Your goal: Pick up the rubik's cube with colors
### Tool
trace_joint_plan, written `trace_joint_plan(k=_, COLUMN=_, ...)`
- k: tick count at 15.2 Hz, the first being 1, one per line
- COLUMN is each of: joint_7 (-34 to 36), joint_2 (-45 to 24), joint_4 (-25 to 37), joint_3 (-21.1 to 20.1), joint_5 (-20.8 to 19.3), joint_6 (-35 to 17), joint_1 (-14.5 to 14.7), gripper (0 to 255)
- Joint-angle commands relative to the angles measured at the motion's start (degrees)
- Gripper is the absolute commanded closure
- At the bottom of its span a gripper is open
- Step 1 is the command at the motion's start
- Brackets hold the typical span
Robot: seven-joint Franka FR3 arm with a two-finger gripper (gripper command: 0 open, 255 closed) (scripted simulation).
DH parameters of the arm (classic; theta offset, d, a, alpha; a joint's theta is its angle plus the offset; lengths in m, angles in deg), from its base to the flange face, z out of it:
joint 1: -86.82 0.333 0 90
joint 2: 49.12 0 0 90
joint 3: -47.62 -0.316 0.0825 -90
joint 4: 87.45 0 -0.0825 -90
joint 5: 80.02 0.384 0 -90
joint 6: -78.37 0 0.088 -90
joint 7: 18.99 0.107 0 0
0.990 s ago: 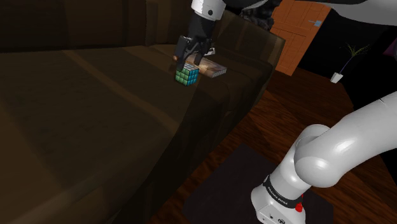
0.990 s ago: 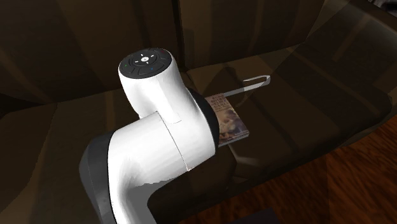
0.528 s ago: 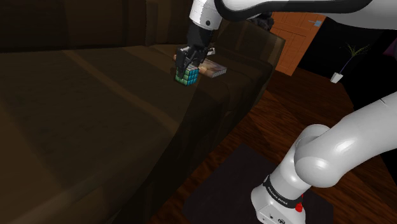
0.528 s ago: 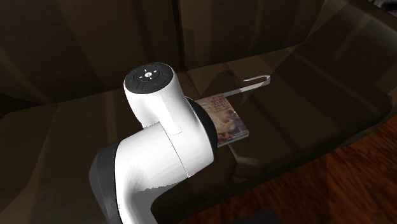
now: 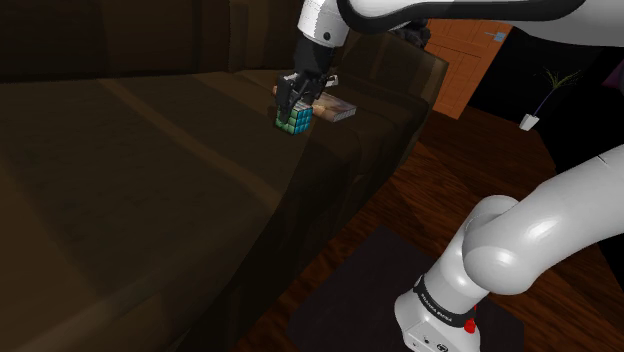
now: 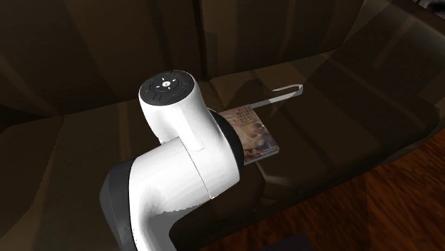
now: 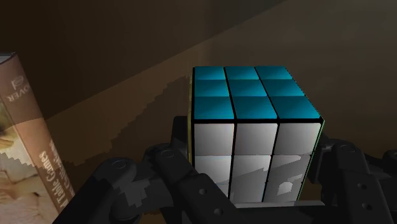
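The rubik's cube (image 5: 294,121) stands on the dark brown sofa (image 5: 150,180) seat near its front edge. In the wrist view the rubik's cube (image 7: 254,127) shows a teal face above and a white face toward the camera. My black gripper (image 5: 292,105) reaches down over it from above. In the wrist view my gripper (image 7: 254,188) has its fingers (image 7: 172,162) pressed against the cube's two sides, so it is shut on the cube. The cube still rests on the seat.
A book (image 5: 333,108) lies just behind the cube, also seen as the book (image 6: 253,132) and the book (image 7: 25,140) beside the gripper. A thin silvery object (image 6: 285,95) lies further back on the seat. A potted plant (image 5: 530,118) and an orange door (image 5: 470,50) stand beyond the wood floor.
One second ago the gripper hung a little above the cube; it came down around it by half a second ago. Nothing visibly moved since then.
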Motion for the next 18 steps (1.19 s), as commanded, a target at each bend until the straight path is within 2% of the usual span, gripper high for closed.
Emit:
trace_joint_plan(k=1, joint_7=0.0, joint_2=-0.1, joint_4=0.0, joint_3=0.0, joint_5=0.0, joint_6=0.0, joint_1=0.0, gripper=255)
trace_joint_plan(k=16, joint_7=-0.3, joint_2=-1.7, joint_4=13.0, joint_3=0.3, joint_5=-0.4, joint_6=11.5, joint_1=-0.3, gripper=255)
trace_joint_plan(k=18, joint_7=-0.3, joint_2=-1.7, joint_4=13.2, joint_3=0.3, joint_5=-0.4, joint_6=11.6, joint_1=-0.4, gripper=255)
